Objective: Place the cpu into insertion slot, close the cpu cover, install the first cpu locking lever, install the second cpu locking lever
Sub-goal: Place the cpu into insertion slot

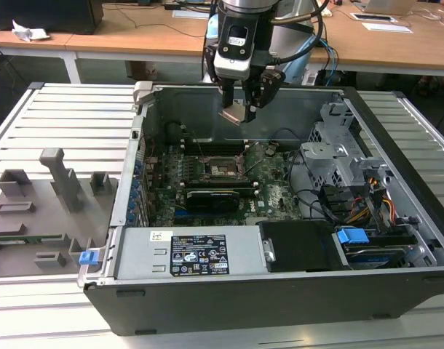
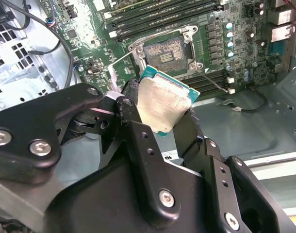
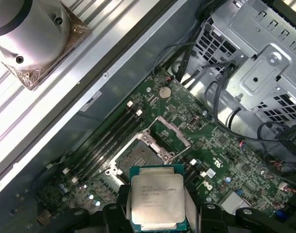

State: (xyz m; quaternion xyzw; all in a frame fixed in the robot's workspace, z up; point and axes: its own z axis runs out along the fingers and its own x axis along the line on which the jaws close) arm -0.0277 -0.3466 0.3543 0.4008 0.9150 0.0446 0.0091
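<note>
My gripper [image 1: 239, 110] hangs above the open computer case, shut on the cpu [image 1: 232, 115], a small pale metal square held tilted. In both wrist views the cpu [image 2: 163, 101] [image 3: 156, 198] sits pinched by its edges between the two black fingers [image 2: 131, 104]. Below it on the green board lies the insertion slot [image 1: 220, 169] [image 2: 166, 52] [image 3: 138, 155], dark and uncovered, some way under the chip. In the first wrist view the cpu cover [image 3: 171, 132], a grey metal frame, stands flipped open beside the slot.
A long black card [image 1: 211, 196] lies in front of the slot. Grey power supply [image 1: 185, 254] fills the case front; a metal drive cage [image 1: 338, 156] with cables stands at the exterior view's right. A grey fixture tray [image 1: 40, 203] sits outside the case, at the left.
</note>
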